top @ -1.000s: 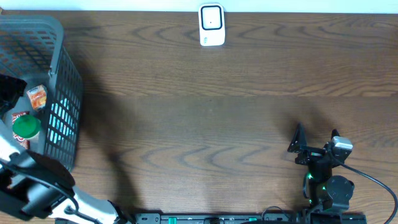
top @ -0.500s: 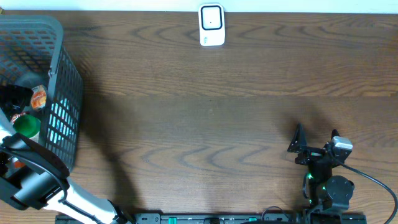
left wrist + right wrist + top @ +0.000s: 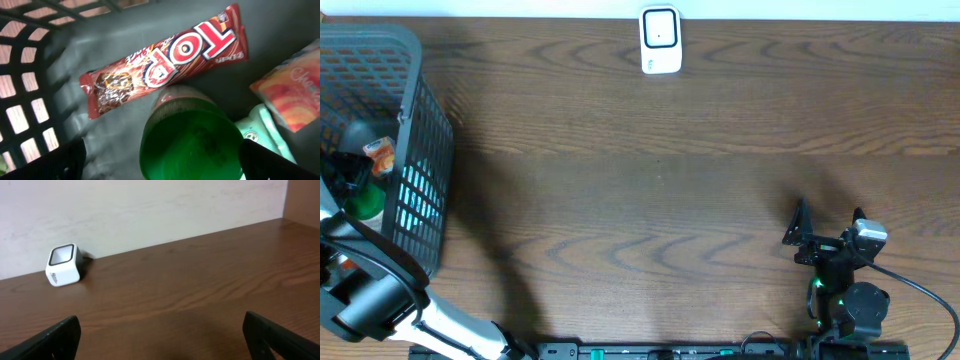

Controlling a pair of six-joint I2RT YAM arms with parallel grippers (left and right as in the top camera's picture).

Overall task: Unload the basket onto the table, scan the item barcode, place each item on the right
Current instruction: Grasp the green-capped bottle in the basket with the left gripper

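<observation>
Since earlier frame, our left pincer (image 3: 167,162) shifts across basket (image 3: 420,120), jaws wide, empty. We see green-capped bottle (image 3: 192,145) directly beneath; snack bar (image 3: 165,57) at 12 o'clock, long axis 8-to-2. Right pincer (image 3: 825,228) wide, far off.

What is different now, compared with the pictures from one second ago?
The left gripper has moved inside the basket, closer to the green-capped bottle. Its jaws are open and hold nothing. The right gripper and the scanner have stayed as they were.
</observation>
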